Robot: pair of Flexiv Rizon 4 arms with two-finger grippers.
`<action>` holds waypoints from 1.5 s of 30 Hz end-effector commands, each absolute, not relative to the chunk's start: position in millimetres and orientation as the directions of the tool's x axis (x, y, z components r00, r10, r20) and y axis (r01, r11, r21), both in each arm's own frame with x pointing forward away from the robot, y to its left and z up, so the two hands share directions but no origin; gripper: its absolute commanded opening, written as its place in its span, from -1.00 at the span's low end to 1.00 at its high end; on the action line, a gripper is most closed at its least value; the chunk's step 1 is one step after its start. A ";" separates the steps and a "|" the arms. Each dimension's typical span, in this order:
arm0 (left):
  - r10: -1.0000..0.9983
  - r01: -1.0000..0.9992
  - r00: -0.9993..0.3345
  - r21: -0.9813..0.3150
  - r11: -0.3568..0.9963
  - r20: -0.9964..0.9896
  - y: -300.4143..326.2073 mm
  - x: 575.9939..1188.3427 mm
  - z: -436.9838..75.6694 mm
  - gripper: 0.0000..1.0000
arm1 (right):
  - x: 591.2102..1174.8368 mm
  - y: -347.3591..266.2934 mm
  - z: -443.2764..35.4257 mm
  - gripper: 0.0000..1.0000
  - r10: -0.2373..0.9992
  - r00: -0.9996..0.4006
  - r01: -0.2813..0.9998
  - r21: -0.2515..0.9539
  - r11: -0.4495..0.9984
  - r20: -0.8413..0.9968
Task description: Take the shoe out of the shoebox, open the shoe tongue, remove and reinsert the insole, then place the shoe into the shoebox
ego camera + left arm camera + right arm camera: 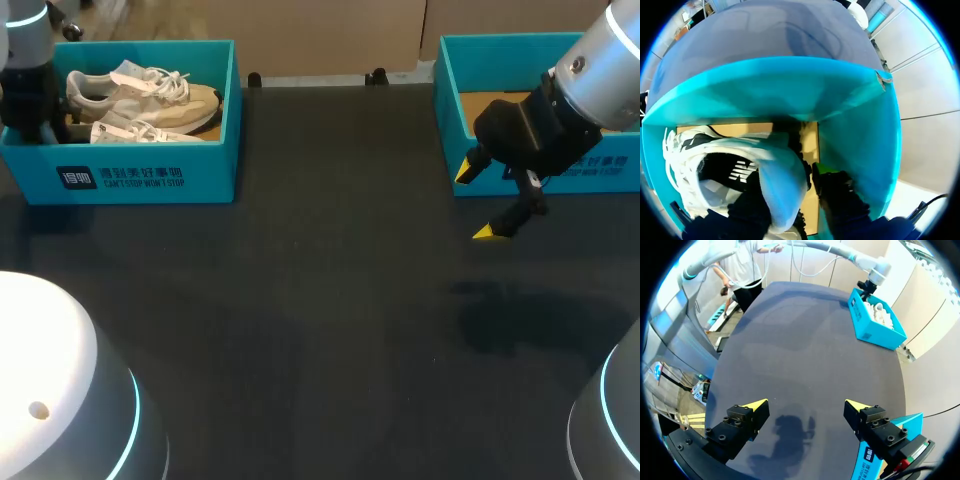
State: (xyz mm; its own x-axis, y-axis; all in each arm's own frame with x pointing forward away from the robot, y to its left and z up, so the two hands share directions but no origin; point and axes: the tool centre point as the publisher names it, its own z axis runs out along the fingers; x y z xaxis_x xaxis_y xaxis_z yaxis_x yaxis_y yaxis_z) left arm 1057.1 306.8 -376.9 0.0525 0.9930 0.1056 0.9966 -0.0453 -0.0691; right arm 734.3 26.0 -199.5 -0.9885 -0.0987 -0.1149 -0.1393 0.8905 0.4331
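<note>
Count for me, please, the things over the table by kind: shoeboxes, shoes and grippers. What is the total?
Shoeboxes: 2 (left shoebox, right shoebox)
Shoes: 2 (upper shoe, lower shoe), both in the left shoebox
Grippers: 2 (left gripper, right gripper)
Total: 6

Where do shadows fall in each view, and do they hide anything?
Head view: the right claw throws a shadow on the table below it, hiding nothing. Right wrist view: that shadow lies between its fingers. Left wrist view: shade inside the shoebox dims the floor beside the shoe.
</note>
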 end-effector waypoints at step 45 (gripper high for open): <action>0.982 0.987 0.129 -0.113 -0.114 0.136 329.0 1080.7 -213.2 -1.00 | 734.8 27.0 -200.7 1.00 -0.098 -0.989 -0.138 0.431 0.891 -0.114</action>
